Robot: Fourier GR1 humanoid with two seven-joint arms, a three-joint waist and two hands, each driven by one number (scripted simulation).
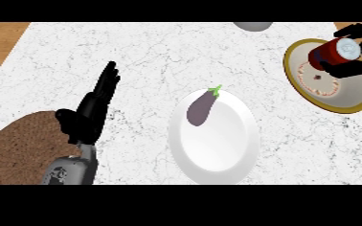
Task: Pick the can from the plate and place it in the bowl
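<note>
A red can (338, 51) with a silver top is tilted over the gold-rimmed bowl (300, 84) at the right edge of the head view. My right hand (344, 69) is curled round the can; only its black fingers show, the forearm lies outside the view. The white plate (219, 148) sits at the centre of the counter, with a purple eggplant (201, 108) lying on its upper left rim. My left hand (92, 110) rests open at the left, fingers up, well apart from the plate.
A brown round mat (25, 146) lies at the lower left, partly under my left forearm. A grey rounded object (252, 25) shows at the top edge. Wood shows past the marble counter's top left corner (13, 33).
</note>
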